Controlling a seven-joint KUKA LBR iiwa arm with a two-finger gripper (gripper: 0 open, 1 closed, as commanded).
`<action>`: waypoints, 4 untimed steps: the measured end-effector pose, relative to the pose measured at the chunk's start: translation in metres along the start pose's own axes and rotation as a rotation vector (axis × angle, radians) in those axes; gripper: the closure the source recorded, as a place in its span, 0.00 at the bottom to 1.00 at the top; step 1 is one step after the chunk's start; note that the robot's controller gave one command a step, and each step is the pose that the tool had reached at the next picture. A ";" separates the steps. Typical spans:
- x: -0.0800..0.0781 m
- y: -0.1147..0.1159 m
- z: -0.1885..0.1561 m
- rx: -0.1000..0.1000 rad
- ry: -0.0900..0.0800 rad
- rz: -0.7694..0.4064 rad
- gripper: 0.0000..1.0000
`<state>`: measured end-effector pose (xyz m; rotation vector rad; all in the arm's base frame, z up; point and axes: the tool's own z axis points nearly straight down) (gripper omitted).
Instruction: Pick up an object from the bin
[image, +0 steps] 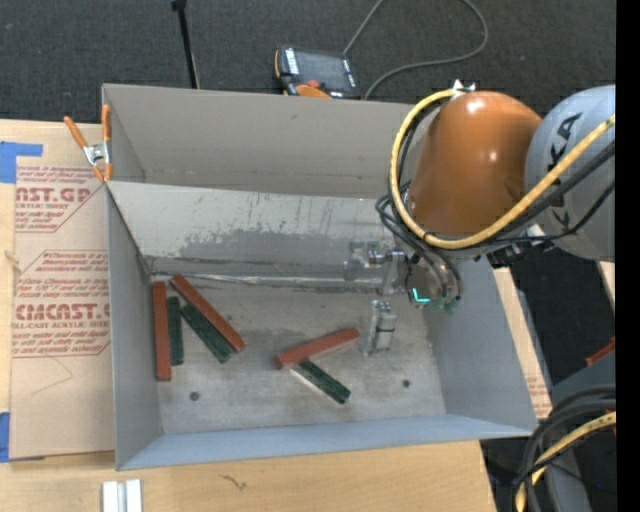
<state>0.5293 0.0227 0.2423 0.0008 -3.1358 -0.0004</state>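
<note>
My gripper (381, 330) reaches down into the right half of the bin, under the arm's orange cover. Its tip stands at the right end of a red-brown flat bar (318, 348) that lies slanted on the bin floor. I cannot tell whether it touches the bar. Just in front of that bar lies a short dark green bar (322, 381), one end tucked against the red-brown bar's left end.
Near the left wall lie more bars: an upright red-brown bar (161, 331) with a dark green bar (176, 331) beside it, then a slanted red-brown bar (208, 312) and a dark green bar (206, 333) crossing toward the middle.
</note>
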 end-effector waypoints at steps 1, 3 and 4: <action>-0.021 0.017 0.141 0.000 0.000 -0.107 0.00; -0.003 0.029 0.173 0.000 -0.006 -0.172 1.00; -0.008 0.015 0.036 0.001 -0.015 -0.241 1.00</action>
